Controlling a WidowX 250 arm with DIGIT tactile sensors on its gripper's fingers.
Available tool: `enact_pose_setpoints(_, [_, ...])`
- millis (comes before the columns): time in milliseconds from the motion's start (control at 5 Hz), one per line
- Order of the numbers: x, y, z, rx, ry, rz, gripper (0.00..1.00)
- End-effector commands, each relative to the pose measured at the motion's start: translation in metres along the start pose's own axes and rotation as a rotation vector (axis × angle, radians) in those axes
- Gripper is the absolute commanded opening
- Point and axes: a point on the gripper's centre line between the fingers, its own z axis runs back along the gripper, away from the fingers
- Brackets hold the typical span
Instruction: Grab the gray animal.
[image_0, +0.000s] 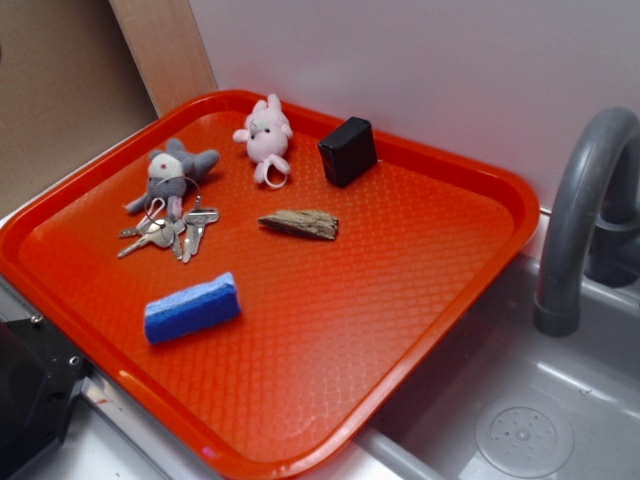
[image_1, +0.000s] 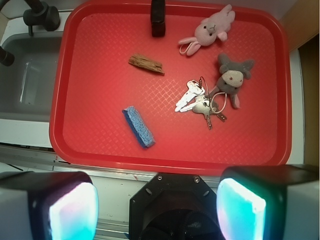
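The gray animal (image_0: 172, 175) (image_1: 232, 77) lies on the red tray (image_0: 420, 300) (image_1: 100, 60), a small gray plush with a pale face and red nose. A ring of silver keys (image_0: 170, 234) (image_1: 199, 102) trails from it. In the wrist view my gripper (image_1: 157, 207) stands open and high above the counter, short of the tray's near rim, with nothing between its glowing pads (image_1: 75, 210). The gray animal is well ahead of it and to the right. In the exterior view the gripper itself is out of frame.
On the tray also lie a pink-white plush bunny (image_0: 265, 135) (image_1: 210, 30), a black box (image_0: 347, 150) (image_1: 158, 17), a piece of wood (image_0: 300, 224) (image_1: 146, 63) and a blue sponge (image_0: 192, 307) (image_1: 139, 126). A gray sink (image_0: 520, 400) (image_1: 25, 80) with faucet (image_0: 580, 200) adjoins the tray.
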Motion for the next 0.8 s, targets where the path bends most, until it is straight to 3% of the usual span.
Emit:
enact_pose_setpoints(0, [0.000,0.000,0.000,0.000,0.000,0.000,1.00])
enact_pose_setpoints(200, [0.040,0.015,-0.009,0.006,-0.068,0.137,1.00])
enact_pose_setpoints(400, [0.074,0.038,-0.031,0.065,-0.129,0.254,1.00])
enact_pose_setpoints(600, [0.090,0.053,-0.047,0.133,-0.162,0.296,1.00])
